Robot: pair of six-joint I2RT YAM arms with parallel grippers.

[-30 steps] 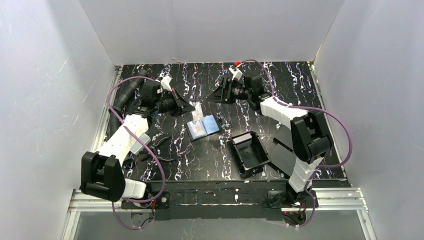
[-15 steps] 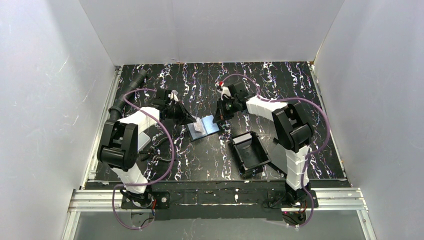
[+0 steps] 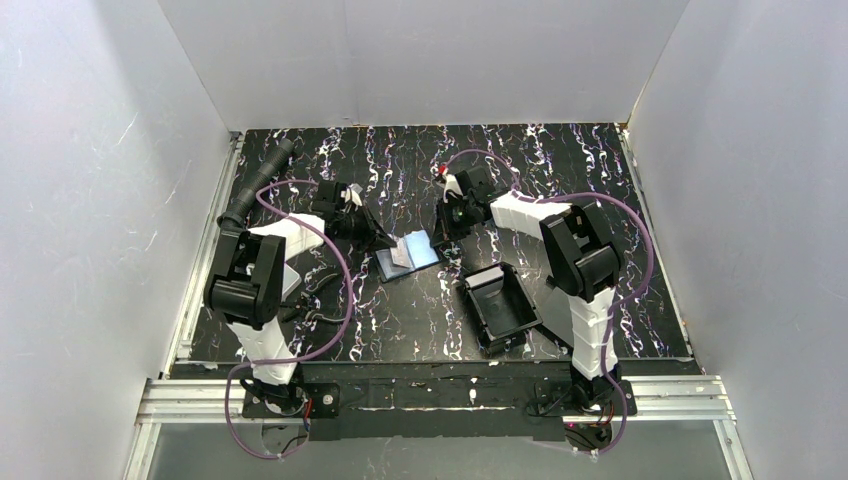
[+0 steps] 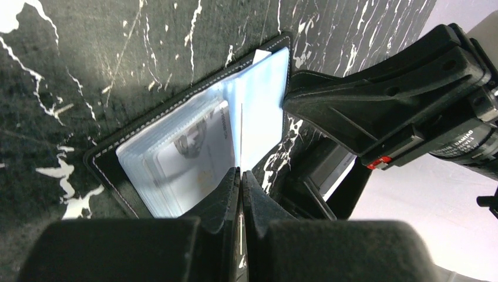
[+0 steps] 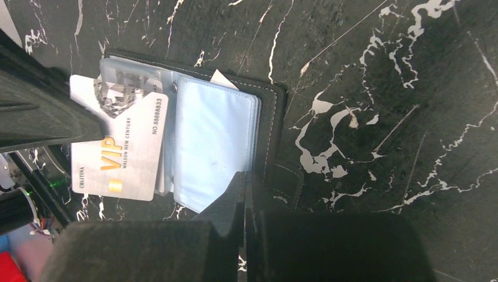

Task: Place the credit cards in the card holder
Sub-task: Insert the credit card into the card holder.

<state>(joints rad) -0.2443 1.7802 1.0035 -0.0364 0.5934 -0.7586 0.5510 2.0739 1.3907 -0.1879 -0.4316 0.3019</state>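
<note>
**Location.** The card holder [image 3: 408, 252] lies open and flat on the table [image 3: 400, 320], just below the centre of the top view. It sits between the 2 grippers. A larger black tray [image 3: 497, 305] sits to its lower right, close by but apart from it.

**Appearance.** The cover is black with pale stitching along the rim, and the lining is pale blue-grey. A stack of clear sleeves fans out from the middle fold. 1 credit card [image 5: 120, 155], silver-white with gold "VIP" lettering, lies over the left half of the holder in the right wrist view. Its upper part is in front of the sleeves, and its lower part projects past the sleeve edge.

**Handling (judgement).**
- The holder is light, with a soft cover, so it is likely to slide on the smooth table unless it is pinned.
- The sleeves are thin, limp and slick. They will buckle if pushed end-on.
- Take hold of the holder at the stitched cover rim, not at the sleeves.
- The card is stiff, thin and slippery. Pinch it at a short edge or a corner.

**Gripper state.**
- The left gripper [image 4: 241, 176] has its jaws closed. A thin pale edge rises from between the tips, but the pictures do not show whether it is pinched.
- The right gripper [image 5: 244, 185] has its jaws closed with nothing visible between them. Its tips rest at the lower edge of the right half of the holder.
</note>
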